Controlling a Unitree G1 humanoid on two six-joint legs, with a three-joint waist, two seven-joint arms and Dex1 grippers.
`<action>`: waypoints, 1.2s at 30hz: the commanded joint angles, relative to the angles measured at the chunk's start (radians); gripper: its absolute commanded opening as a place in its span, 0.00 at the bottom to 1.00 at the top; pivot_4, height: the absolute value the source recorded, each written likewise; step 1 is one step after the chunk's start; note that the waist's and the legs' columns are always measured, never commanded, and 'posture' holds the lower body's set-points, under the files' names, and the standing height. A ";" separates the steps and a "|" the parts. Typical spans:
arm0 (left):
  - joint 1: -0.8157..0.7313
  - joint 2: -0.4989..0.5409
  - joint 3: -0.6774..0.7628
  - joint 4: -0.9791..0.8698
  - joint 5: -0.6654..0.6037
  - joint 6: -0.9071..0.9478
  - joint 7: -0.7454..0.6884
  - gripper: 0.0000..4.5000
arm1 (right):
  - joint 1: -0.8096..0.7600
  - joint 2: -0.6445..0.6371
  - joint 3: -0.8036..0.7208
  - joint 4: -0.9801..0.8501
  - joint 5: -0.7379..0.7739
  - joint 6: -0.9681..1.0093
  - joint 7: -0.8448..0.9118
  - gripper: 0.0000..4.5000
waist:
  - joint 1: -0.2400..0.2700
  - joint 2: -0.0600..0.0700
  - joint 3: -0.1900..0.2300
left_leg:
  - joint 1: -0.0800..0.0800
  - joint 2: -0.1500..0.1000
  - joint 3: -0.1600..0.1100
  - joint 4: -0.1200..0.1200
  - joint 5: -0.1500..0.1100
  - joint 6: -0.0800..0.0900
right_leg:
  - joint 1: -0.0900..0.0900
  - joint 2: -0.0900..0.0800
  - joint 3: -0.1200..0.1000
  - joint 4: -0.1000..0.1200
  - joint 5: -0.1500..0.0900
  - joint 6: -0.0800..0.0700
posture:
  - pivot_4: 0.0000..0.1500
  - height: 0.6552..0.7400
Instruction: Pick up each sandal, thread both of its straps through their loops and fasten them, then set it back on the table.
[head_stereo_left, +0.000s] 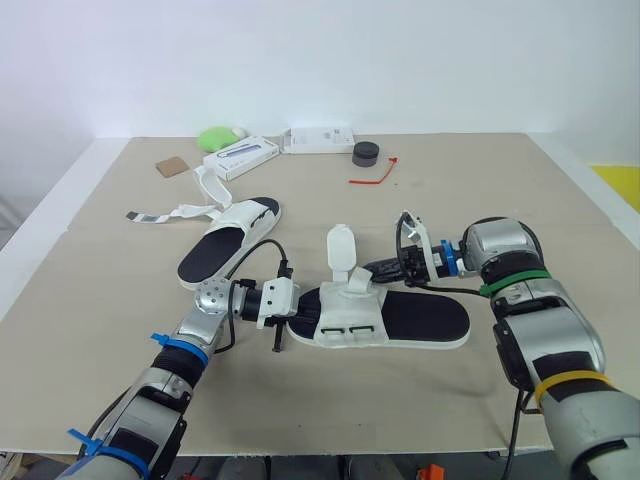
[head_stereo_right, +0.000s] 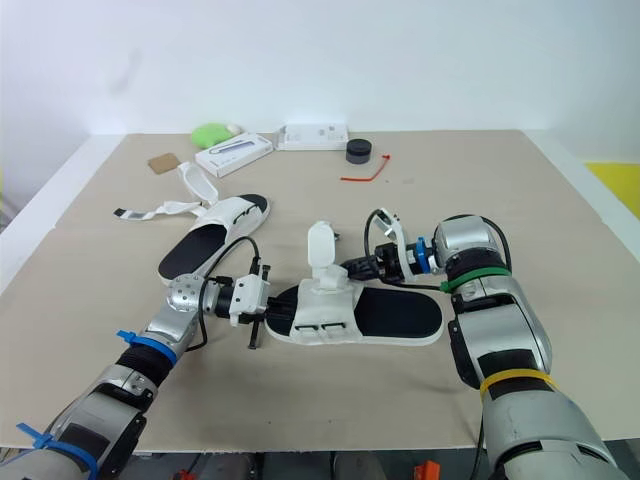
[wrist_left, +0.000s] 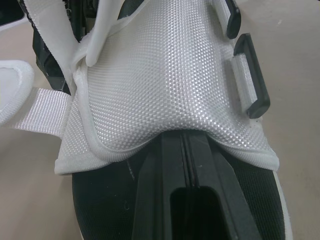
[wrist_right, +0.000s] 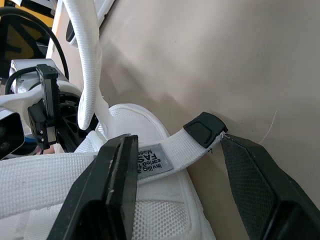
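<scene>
We see the near sandal (head_stereo_left: 420, 318), a black footbed on a white sole, lying flat on the beige table (head_stereo_left: 450, 200) between the two arms, its toe towards the robot's left. Its white mesh upper (head_stereo_left: 345, 315) sits over the forefoot, and a rounded white strap flap (head_stereo_left: 340, 250) stands up from it.

The left gripper (wrist_left: 184, 155) lies along the footbed at the toe end. Its two black fingers are pressed together with nothing between them that we can make out, and their tips are tucked under the edge of the mesh. Two black plastic loops (wrist_left: 252, 75) sit on the side of the upper.

The right gripper (wrist_right: 177, 145) reaches in from the far side of the sandal with its fingers spread wide. A white webbing strap (wrist_right: 190, 140) with a black plastic tip lies across the gap between them, unclamped.

The far sandal (head_stereo_left: 225, 245), of the same make, rests well apart towards the left, its long white strap (head_stereo_left: 165, 213) trailing loose on the table.
</scene>
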 joint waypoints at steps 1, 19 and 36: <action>0.062 0.011 -0.074 0.100 0.111 0.046 0.009 0.00 | -0.035 0.010 -0.026 -0.002 0.013 -0.009 0.002 0.64 | 0.000 0.000 0.000 | 0.000 0.000 0.000 0.000 0.000 0.000 | 0.000 0.000 0.000 0.000 0.000 0.000 | 1.00 1.00; 0.054 0.005 -0.077 0.112 0.115 0.042 0.012 0.00 | -0.058 -0.057 -0.071 -0.042 0.038 0.011 0.020 0.27 | 0.002 0.000 0.000 | -0.001 0.000 0.000 0.001 0.000 0.000 | 0.000 0.000 0.000 0.000 0.000 0.000 | 1.00 1.00; 0.056 0.006 -0.081 0.117 0.115 0.033 0.007 0.00 | 0.388 -0.219 -0.060 -0.853 0.042 -0.347 -0.095 0.27 | 0.000 -0.002 0.001 | -0.001 -0.001 0.000 0.001 0.000 -0.001 | 0.000 -0.001 0.001 0.000 -0.002 0.002 | 1.00 1.00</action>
